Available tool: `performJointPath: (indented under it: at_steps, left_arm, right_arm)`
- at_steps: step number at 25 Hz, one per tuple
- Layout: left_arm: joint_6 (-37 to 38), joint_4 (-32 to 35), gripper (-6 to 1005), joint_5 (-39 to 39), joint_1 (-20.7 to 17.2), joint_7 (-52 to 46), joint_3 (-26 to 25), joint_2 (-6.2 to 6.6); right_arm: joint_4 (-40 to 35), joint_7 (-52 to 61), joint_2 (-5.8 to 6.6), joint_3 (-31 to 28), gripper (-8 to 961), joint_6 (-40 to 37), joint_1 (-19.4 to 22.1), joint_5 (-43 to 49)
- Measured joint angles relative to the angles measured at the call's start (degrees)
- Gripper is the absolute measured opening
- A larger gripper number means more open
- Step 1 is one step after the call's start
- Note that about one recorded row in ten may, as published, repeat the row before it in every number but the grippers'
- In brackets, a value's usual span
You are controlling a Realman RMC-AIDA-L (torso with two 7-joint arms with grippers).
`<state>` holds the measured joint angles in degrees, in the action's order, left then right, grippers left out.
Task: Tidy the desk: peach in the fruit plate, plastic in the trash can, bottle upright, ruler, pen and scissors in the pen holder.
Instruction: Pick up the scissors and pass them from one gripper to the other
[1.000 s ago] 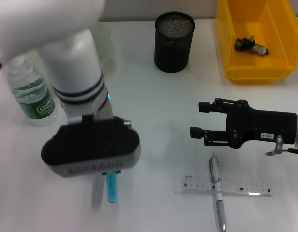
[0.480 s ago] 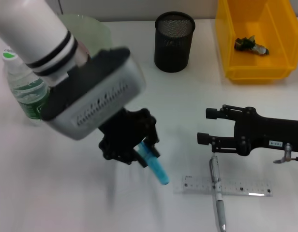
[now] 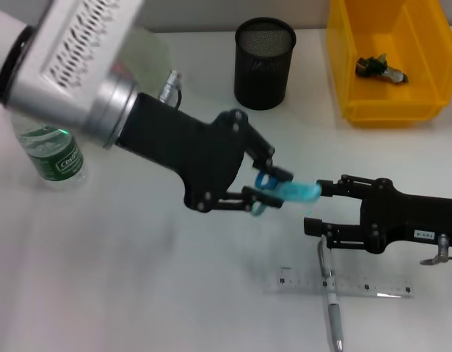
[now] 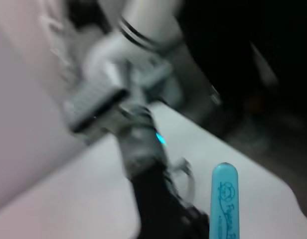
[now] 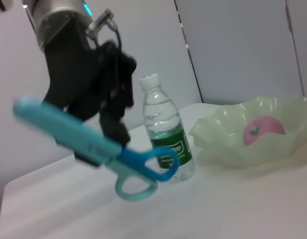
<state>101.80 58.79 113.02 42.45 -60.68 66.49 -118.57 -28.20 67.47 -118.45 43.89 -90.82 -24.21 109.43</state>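
One pair of scissors (image 3: 288, 191), one bottle (image 3: 53, 158), one pen holder (image 3: 264, 63), one ruler (image 3: 373, 284), one pen (image 3: 330, 293), one peach (image 5: 263, 129), one fruit plate (image 5: 233, 144), one yellow bin (image 3: 343, 66).

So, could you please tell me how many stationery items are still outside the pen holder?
3: the scissors held in the left gripper, and the ruler and pen crossed on the desk near the right gripper.

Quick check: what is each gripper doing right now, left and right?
Left gripper: shut on the blue scissors, held above the table.
Right gripper: open, holding nothing, beside the scissors' tip.
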Motion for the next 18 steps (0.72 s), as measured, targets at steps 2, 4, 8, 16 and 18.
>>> performJointPath:
  at_steps: [2,4,8,16,18]
  left_arm:
    - [0.0,-2.7,238,-3.2,-0.8,-0.2,-1.9,0.01]
    - [-0.5,-6.2,238,-8.4,-2.9,-0.3,-3.2,0.01]
    - [-1.0,-10.7,238,-14.0,-5.1,-0.3,-3.0,-0.11]
    - [-1.9,-23.4,237,-25.8,-6.7,-0.1,-3.1,-0.23]
    - [-2.1,-24.8,237,-27.2,-6.7,-0.8,-3.2,-0.15]
  right_arm:
    - [-0.1,0.0,0.08,-0.1,791,-0.7,0.0,0.8]
    - [-0.6,0.3,0.26,-0.5,791,-1.5,0.0,2.3]
    - [-0.8,0.2,0.70,-0.5,790,-2.6,-0.1,4.1]
    - [-1.1,0.0,0.92,-0.9,790,-2.9,0.0,6.7]
    - [-1.2,0.0,0.93,-1.1,790,-3.2,0.0,6.7]
